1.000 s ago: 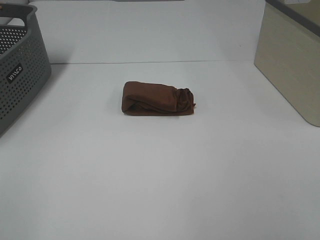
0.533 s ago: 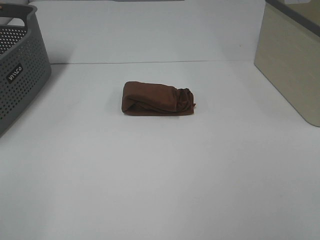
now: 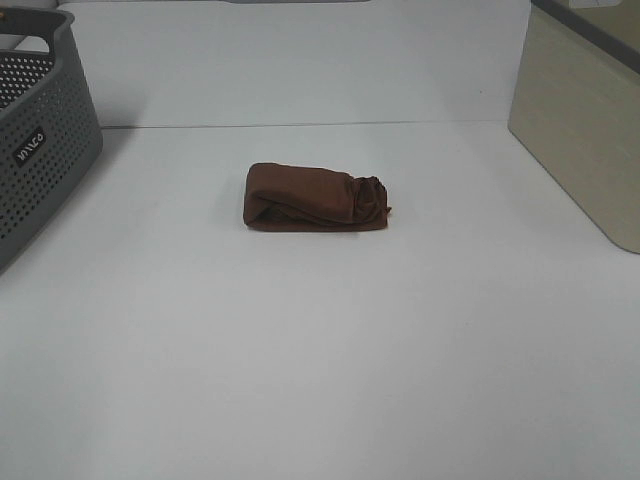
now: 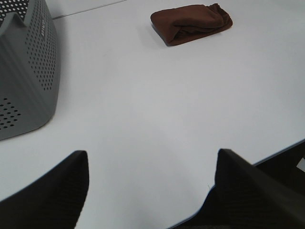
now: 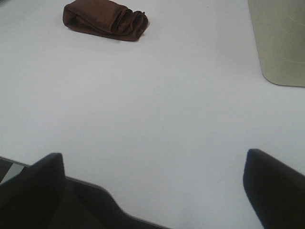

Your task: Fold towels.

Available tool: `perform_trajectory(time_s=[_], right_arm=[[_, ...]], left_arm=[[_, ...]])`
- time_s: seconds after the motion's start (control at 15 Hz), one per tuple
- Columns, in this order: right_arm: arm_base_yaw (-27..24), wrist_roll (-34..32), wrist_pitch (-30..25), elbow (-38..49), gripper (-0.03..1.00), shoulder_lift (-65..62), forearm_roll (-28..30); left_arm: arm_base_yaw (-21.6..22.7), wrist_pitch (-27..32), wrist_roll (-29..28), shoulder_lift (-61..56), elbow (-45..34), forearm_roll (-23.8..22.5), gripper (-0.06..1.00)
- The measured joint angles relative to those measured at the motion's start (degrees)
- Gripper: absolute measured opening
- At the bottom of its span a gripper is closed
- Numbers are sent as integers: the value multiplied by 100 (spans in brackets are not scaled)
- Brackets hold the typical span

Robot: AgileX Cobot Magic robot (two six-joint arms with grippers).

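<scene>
Mid-table: brown towel [image 3: 316,198] lies folded into a compact bundle on the white table [image 3: 320,350], bunched end twd the right side, smooth fold twd the left. Nothing touching it. Grey perforated basket [image 3: 40,130] at far left, beige bin [image 3: 585,120] at far right, both well apart from towel. Neither arm shows in overhead view. Left gripper [image 4: 152,191] near table's front edge, jaws spread wide, holding nothing. Right gripper [image 5: 152,186] likewise at front edge, jaws wide, nothing between them. Towel far from both.
</scene>
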State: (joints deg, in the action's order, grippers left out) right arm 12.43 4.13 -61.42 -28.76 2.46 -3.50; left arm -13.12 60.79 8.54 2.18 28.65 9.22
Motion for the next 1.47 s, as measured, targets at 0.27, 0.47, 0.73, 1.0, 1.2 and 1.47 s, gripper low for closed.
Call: perform_trajectory(time_s=[0.27, 0.47, 0.73, 1.0, 1.2, 1.47], right_arm=[[0, 0, 0, 0, 95, 0, 0], [-911, 0, 0, 0, 95, 0, -69], [-1432, 0, 29, 0, 95, -201, -80], [-1432, 0, 29, 0, 95, -264, -103], [-1432, 0, 29, 0, 95, -264, -103], [-1432, 0, 29, 0, 95, -264, -103]], left_arm=[[0, 0, 6, 0, 0, 0, 71], [596, 0, 11, 0, 0, 0, 71], [1049, -23, 11, -229, 0, 0, 71], [1066, -23, 11, -241, 0, 0, 71], [1066, -23, 11, -241, 0, 0, 71], [1066, -23, 11, -241, 0, 0, 71]])
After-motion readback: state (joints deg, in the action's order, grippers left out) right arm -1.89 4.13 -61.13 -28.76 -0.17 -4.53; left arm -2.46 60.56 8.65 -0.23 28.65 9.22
